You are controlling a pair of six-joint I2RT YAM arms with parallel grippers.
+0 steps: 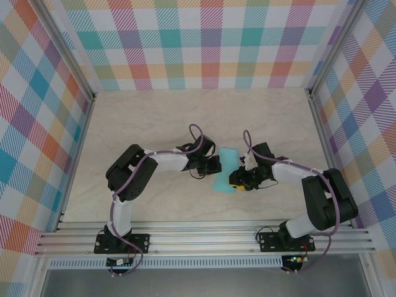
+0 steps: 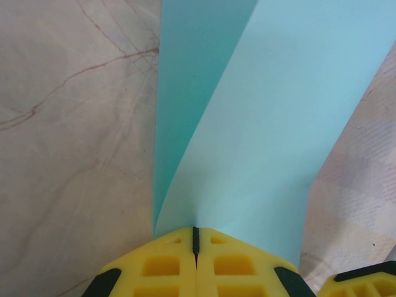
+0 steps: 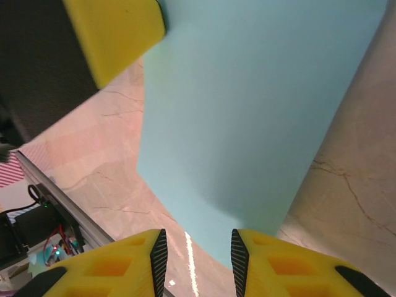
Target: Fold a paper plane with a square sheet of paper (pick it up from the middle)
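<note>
Item: sheet of paper (image 1: 224,169), light blue, bowed in a loose curve between the two arms over the middle of the table (image 1: 154,117). The left gripper (image 2: 195,232) is pressed together, pinching one edge. The right gripper (image 3: 195,244) has its fingers parted, the sheet's lower tip hanging between them unclamped. Hazards: a skewed closing would probably set a crooked crease, and pulling against the left pinch could tear or slip the thin sheet.

White tubular links and bulky black joint housings are seen on the left arm (image 1: 133,176) and the right arm (image 1: 322,198), and purple cables (image 1: 113,213) are looped along both. Yellow moulded fingers with rectangular recesses are fitted to the left claw (image 2: 196,238) and the right claw (image 3: 198,250), the latter lined with black ribbed pads (image 3: 159,253).
</note>
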